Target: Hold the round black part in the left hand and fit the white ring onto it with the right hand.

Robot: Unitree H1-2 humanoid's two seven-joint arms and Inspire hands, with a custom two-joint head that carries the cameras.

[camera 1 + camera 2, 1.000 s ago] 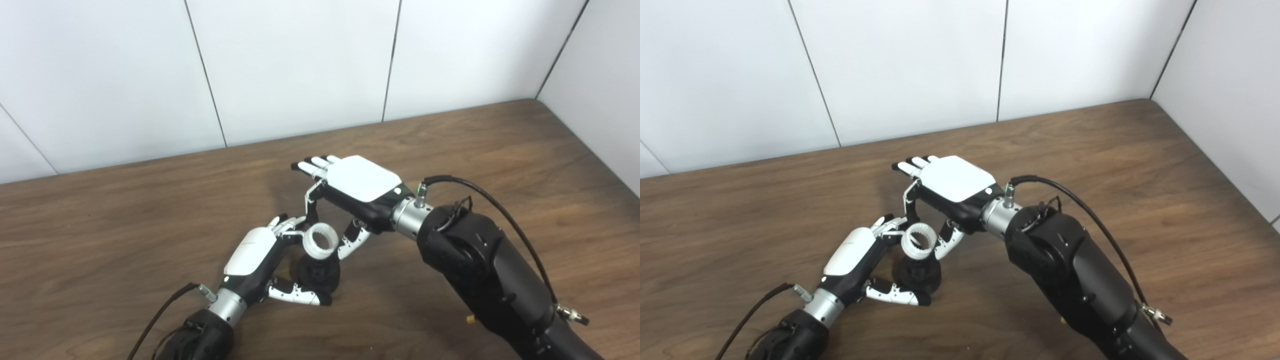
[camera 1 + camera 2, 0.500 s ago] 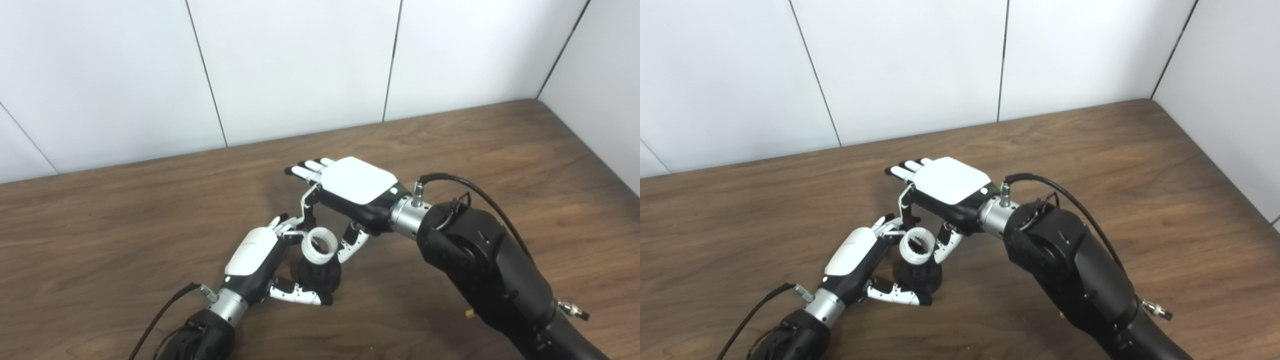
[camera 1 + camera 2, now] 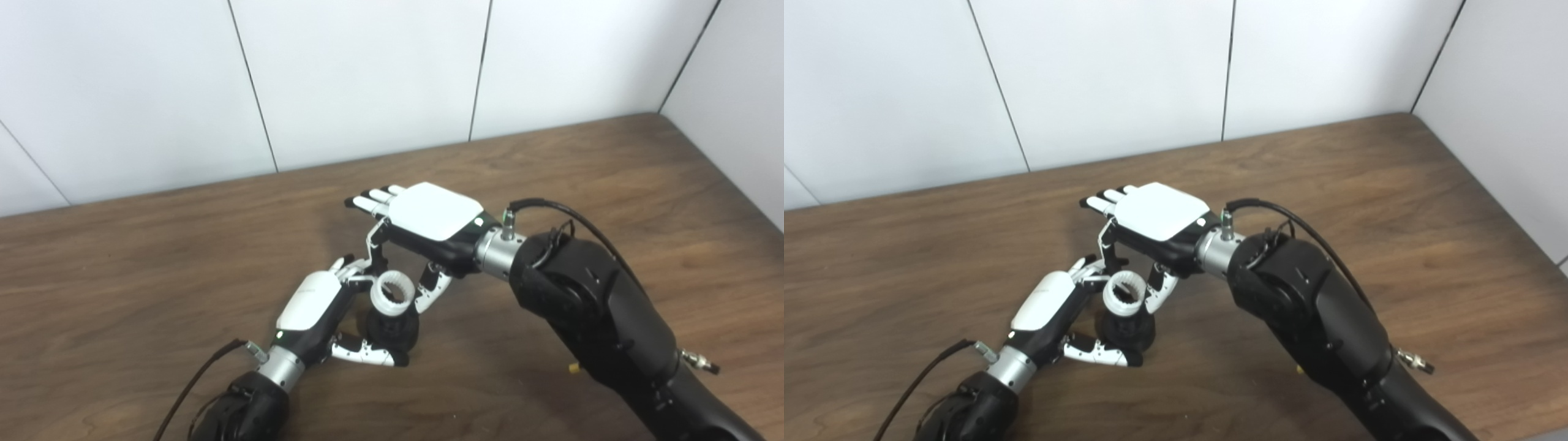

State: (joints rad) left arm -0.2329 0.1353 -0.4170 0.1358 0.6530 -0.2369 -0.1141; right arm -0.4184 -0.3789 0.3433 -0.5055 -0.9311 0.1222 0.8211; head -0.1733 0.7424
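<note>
The round black part (image 3: pixel 393 331) stands on the wooden table (image 3: pixel 122 288), with my left hand (image 3: pixel 315 312) shut around its base; the thumb lies along its front. The white ring (image 3: pixel 392 294), ribbed inside, sits tilted on top of the black part. My right hand (image 3: pixel 429 223) hovers over it from the right, pinching the ring between one bent finger and the thumb while its other fingers stretch out flat. In the right eye view the ring (image 3: pixel 1124 294) shows the same pinch.
White wall panels (image 3: pixel 367 79) close the table at the back and on the right. My bulky right forearm (image 3: pixel 588 306) crosses the table's lower right. A small yellow speck (image 3: pixel 572 369) lies beside it.
The whole picture has shifted slightly, so the camera moved. My right hand has crept a little to the left and down over the ring. The left hand keeps its hold.
</note>
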